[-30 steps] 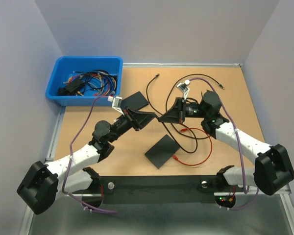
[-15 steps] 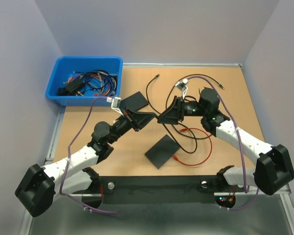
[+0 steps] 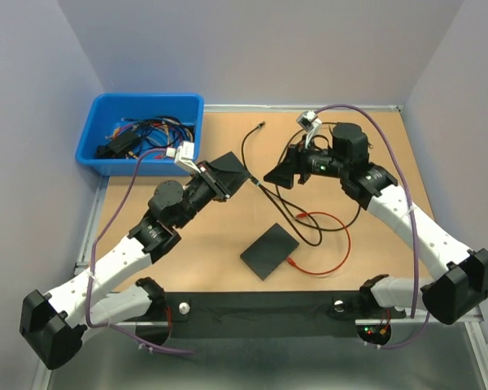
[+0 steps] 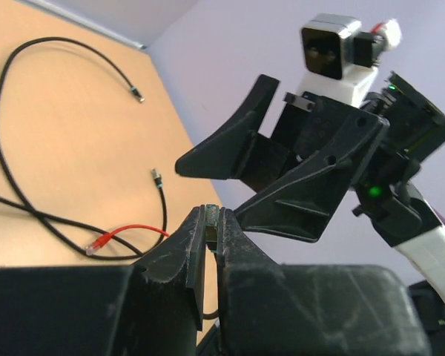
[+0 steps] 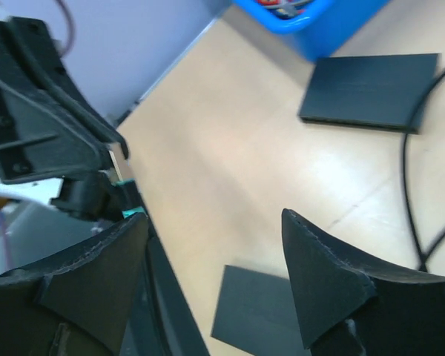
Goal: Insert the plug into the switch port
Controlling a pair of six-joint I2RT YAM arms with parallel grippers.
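Black-cable plug [image 4: 212, 225] in left tool [image 4: 212, 213]

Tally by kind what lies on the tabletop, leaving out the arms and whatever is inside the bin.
Flat black boxes: 2
Blue bin: 1
Red cable: 1
Black cable: at least 1; the loops overlap and pass under the arms, so more cannot be ruled out
Total: at least 5

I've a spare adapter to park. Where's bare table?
Bare wood between the left arm and the near black box, and by the far edge between the blue bin and the black cable. Crowded: around the red cable, below the right pincer.
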